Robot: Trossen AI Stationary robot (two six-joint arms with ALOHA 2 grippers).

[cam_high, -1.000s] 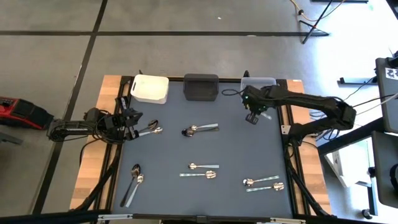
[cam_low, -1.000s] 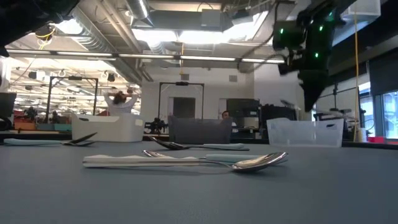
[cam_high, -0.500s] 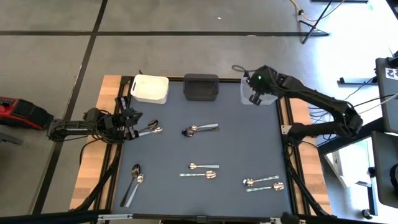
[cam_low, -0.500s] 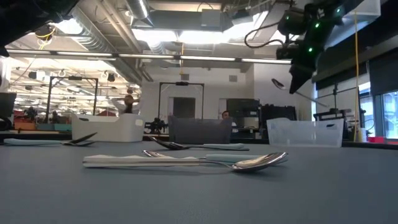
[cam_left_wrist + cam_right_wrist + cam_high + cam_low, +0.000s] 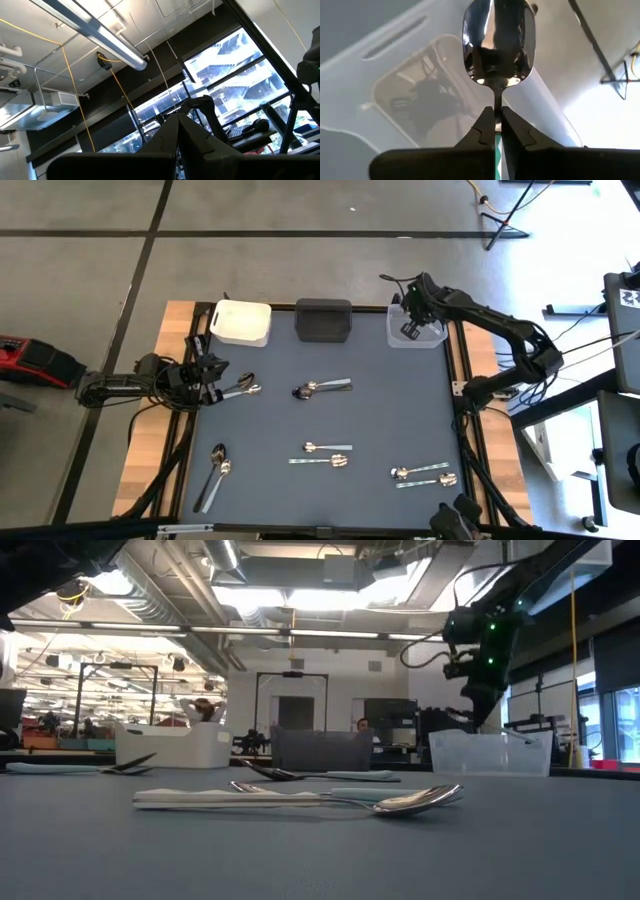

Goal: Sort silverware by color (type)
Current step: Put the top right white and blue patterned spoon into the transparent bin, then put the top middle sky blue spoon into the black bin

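Drop-off step: right gripper (image 5: 494, 131) pinched on a shiny spoon (image 5: 498, 40) above the clear bin (image 5: 414, 336), release into bin called for next; left gripper (image 5: 179, 131) closed, empty, parked at table's left edge; other spoons on table.

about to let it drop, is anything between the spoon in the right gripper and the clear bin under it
Nothing visible. The right gripper is shut on the spoon, held above the clear bin at the table's far right corner. In the right wrist view only the bin and the floor outside it lie beyond the spoon's bowl.
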